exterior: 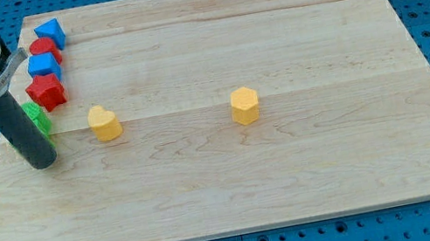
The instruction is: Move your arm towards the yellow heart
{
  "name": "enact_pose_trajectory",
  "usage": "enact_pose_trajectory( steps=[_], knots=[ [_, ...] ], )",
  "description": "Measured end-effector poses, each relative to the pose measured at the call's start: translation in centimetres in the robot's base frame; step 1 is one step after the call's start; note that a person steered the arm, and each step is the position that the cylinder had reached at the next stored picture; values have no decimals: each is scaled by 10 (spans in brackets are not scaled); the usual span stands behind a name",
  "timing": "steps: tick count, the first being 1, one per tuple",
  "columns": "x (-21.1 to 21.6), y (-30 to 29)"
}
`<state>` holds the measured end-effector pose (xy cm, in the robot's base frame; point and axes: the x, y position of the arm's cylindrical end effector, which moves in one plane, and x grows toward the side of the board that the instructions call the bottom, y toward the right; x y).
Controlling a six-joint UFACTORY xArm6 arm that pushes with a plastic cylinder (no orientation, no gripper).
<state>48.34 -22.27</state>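
Yellow heart (104, 122) on wooden board (294, 168) toward the view's left, my tip (44, 161) left of the heart and slightly lower, apart from it, no pincer, bare rod, green block (39, 119) probably touching the rod behind, yellow hexagon (244, 105) well right of the heart

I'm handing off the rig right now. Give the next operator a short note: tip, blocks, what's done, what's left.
My tip rests on the board at the view's left, just below the green block, apart from the yellow heart.
The heart lies to the tip's right, slightly higher in view; the yellow hexagon sits near the centre.
Done: nothing touched.
Left: slide right and slightly up to the heart.
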Motion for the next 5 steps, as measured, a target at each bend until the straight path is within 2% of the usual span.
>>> enact_pose_trajectory(
  steps=[2, 3, 4, 5],
  knots=[
    [4, 19],
    [13, 52],
    [8, 121],
    [-36, 157]
  ],
)
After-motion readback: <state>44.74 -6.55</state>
